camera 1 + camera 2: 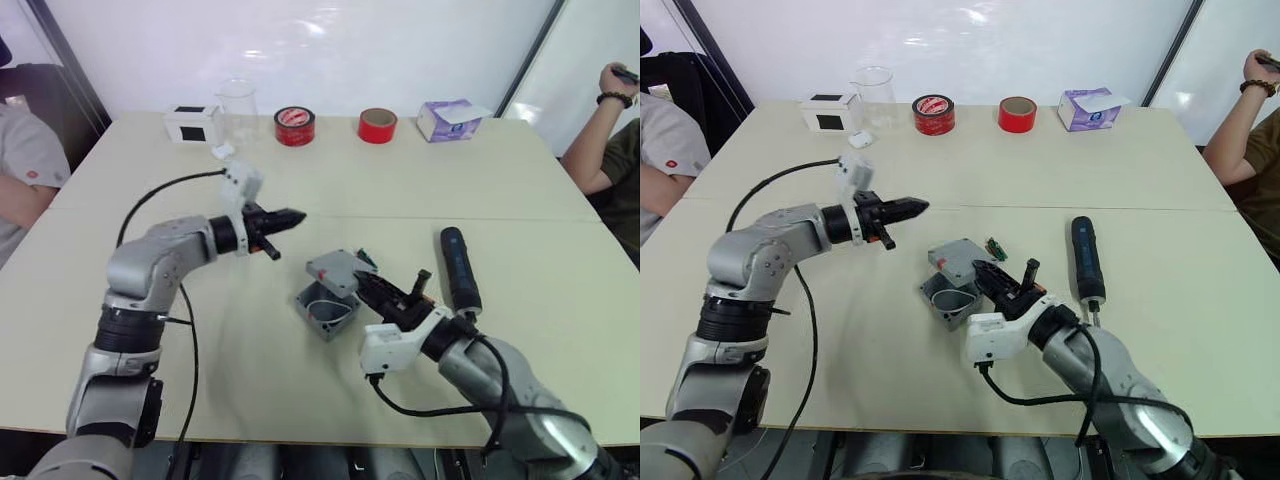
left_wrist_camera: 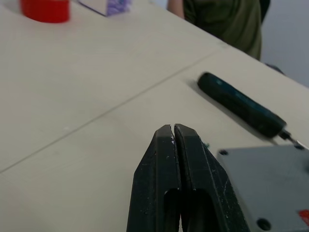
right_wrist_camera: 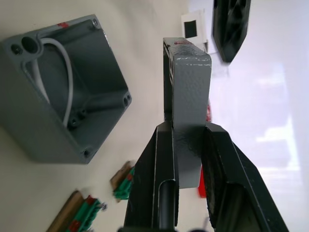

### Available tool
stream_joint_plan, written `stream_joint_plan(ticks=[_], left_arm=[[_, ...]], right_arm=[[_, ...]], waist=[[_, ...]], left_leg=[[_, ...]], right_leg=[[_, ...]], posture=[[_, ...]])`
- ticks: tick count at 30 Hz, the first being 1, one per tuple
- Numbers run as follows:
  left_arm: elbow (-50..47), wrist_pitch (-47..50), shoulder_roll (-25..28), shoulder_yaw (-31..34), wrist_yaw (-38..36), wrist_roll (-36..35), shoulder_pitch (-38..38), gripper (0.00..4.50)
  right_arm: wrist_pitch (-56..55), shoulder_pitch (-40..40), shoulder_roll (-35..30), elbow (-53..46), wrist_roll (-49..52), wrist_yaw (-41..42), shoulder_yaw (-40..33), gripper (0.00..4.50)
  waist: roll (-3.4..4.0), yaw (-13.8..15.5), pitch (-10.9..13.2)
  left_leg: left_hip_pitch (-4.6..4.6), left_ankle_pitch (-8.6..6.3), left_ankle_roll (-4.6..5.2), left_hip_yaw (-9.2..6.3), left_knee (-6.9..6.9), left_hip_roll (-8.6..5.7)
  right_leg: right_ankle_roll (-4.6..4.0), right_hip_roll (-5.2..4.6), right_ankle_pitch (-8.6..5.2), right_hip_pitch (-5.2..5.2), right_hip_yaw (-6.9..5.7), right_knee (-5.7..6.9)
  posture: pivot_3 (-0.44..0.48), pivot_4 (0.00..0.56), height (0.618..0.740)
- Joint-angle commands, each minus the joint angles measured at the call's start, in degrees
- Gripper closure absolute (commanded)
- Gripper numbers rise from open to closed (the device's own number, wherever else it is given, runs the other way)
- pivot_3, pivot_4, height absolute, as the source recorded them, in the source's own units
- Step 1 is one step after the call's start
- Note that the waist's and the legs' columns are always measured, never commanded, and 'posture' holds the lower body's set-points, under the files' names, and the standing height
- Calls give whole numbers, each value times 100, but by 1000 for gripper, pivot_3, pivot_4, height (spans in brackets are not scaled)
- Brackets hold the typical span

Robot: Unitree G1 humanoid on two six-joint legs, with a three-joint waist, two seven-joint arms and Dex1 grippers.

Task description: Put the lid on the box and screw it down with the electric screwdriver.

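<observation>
The grey box [image 1: 325, 308] sits open on the table's middle, with a white wire curled inside it [image 3: 63, 96]. My right gripper [image 1: 358, 280] is shut on the grey lid [image 1: 338, 268], holding it tilted just above the box's far right edge; in the right wrist view the lid [image 3: 186, 87] stands edge-on between the fingers. The dark electric screwdriver [image 1: 460, 268] lies flat on the table to the right of the box. My left gripper [image 1: 288, 217] hovers shut and empty to the left of and beyond the lid, pointing right.
Along the far edge stand a white-and-black cube [image 1: 193, 123], a clear beaker [image 1: 238, 105], two red tape rolls [image 1: 294, 126] [image 1: 377, 125] and a tissue box [image 1: 450, 118]. Small green circuit parts [image 1: 996, 247] lie by the box. People sit at both table ends.
</observation>
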Motion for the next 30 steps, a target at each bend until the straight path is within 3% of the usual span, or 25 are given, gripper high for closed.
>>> stream_joint_plan(ticks=[1, 14, 30], left_arm=[[-211, -280, 178, -354, -392, 281, -182, 4458], [-165, -428, 409, -885, -1430, 548, -223, 4458], [-370, -629, 635, -1286, -1744, 1005, 116, 4458]], right_arm=[[-146, 142, 210, -294, -392, 97, -23, 4354], [-768, 181, 534, 213, -897, 355, 14, 4354], [-1404, 471, 438, 653, -1027, 229, -192, 4354]], waist=[[0, -1, 0], [0, -5, 0], [-1, 7, -2]], left_leg=[[0, 0, 0, -1, 0, 0], [4, 0, 1, 0, 1, 1], [8, 0, 1, -1, 4, 1]], right_leg=[[0, 1, 0, 0, 0, 0], [-14, 4, -8, 2, 0, 2], [-15, 3, -9, 10, 0, 4]], posture=[[0, 150, 740], [0, 150, 740], [0, 150, 740]])
